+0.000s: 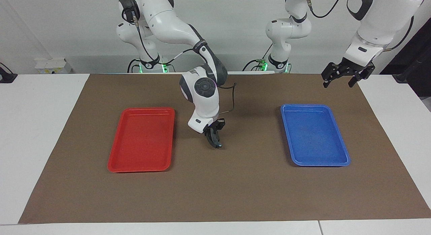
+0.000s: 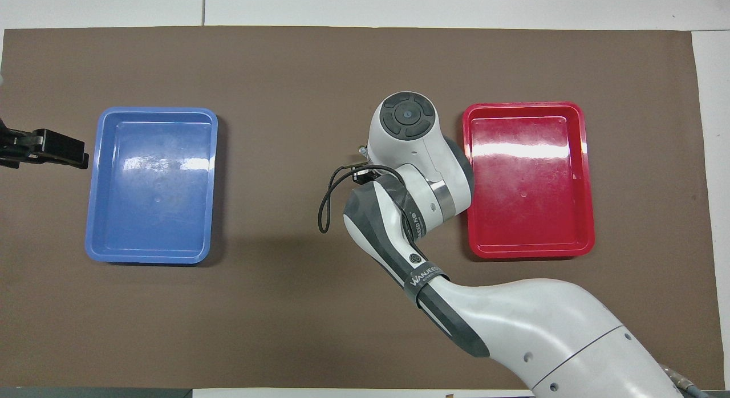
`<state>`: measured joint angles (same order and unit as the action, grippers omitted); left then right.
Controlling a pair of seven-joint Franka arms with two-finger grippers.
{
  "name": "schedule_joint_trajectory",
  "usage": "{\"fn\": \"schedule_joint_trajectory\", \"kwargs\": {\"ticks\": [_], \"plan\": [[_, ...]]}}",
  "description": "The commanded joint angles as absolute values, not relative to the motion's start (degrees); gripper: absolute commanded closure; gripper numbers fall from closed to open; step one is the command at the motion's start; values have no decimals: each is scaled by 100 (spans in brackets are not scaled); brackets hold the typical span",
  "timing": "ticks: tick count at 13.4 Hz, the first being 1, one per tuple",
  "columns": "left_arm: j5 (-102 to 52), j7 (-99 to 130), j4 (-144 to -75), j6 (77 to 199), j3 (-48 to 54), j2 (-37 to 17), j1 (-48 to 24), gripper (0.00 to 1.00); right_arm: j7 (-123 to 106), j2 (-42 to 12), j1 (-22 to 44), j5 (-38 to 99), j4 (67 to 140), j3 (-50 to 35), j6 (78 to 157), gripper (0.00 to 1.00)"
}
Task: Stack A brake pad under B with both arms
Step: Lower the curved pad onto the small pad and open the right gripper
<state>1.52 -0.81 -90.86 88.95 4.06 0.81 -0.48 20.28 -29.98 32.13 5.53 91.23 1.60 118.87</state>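
We see neither the short pad nor the long curved pad lying anywhere on the desk [image 1: 215, 194]. The red tray [image 1: 143, 162] toward the right arm's end and the blue tray [image 1: 320, 159] toward the left arm's end both show bare floors, and the brown mat [image 1: 235, 181] between them is bare too.

The right pincer [image 1: 215, 142] points down low over the middle of the desk, between the two trays and closer to the red one. It is clenched. Something dark sits at its tip, and we cannot make out whether that is a pad. From above, the arm's own wrist hides it.

The left pincer [image 1: 346, 75] waits released, raised over the left arm's end of the desk beside the blue tray.

The coming move turns on where the pads are. If one is at the right pincer's tip, we judge that it is directly under that pincer, so the right arm is by far the nearer. Its long axis cannot be read.
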Motion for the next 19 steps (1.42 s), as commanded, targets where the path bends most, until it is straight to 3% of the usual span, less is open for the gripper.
{"fn": "schedule_joint_trajectory", "kwargs": {"ticks": [1,19], "plan": [[97,-88,-9264,8991,317,185,-44,0,2101,-2892,3199,659,9334,123,12094,100],[97,-53,-9316,9097,343,185,-44,0,2101,-2804,3208,659,9563,35,12129,99]]}}
